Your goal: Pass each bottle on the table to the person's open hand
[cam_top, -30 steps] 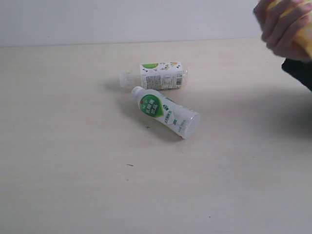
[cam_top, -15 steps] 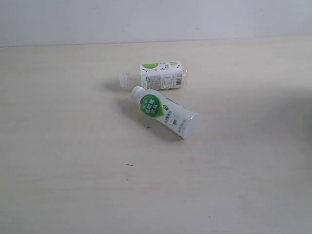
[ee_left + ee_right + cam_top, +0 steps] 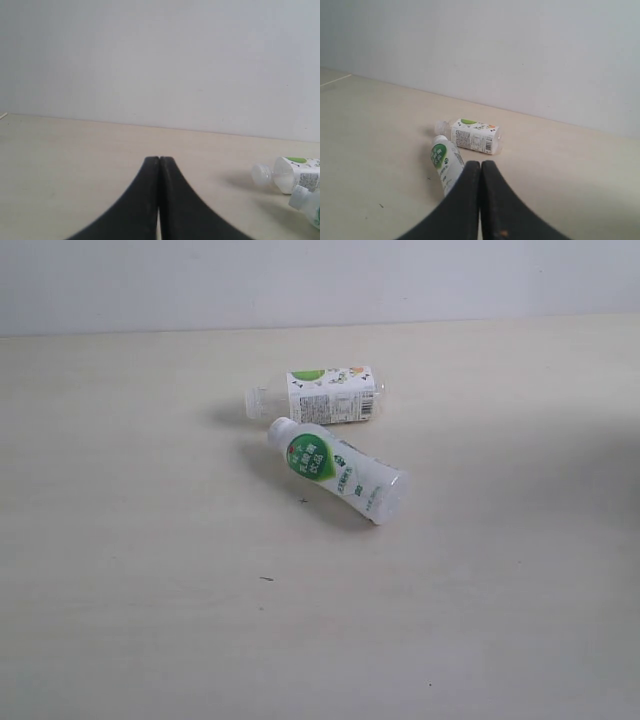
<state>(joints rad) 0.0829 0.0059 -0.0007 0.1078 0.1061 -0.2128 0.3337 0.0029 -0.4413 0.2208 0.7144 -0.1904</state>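
The left end effector [image 3: 159, 160] is fully closed. Its two dark fingers [image 3: 142, 200] are pressed flat together with nothing between them, and it hovers over a bare stretch of the desk [image 3: 150, 590]. Both bottles lie well apart from it, ahead and off to one side.

The right end effector [image 3: 480, 164] is closed in the same way and is also empty. The white bottle [image 3: 337, 470], marked with a round green logo, lies near it and just ahead. In the right wrist view the closed tips hide the bottle's base end.

In the exterior view the white bottle lies on its side at a slant near the middle of the desk — capped end towards the wall [image 3: 320, 280], base towards the camera. Just behind it, nearer the wall, the clear bottle [image 3: 325, 394] with a white-and-green label also lies on its side, roughly parallel to the desk's far edge. The white bottle's cap sits right beside the clear bottle's body — whether they touch cannot be told.

The desk is pale beige with faint grain and a few tiny dark specks [image 3: 266, 579].
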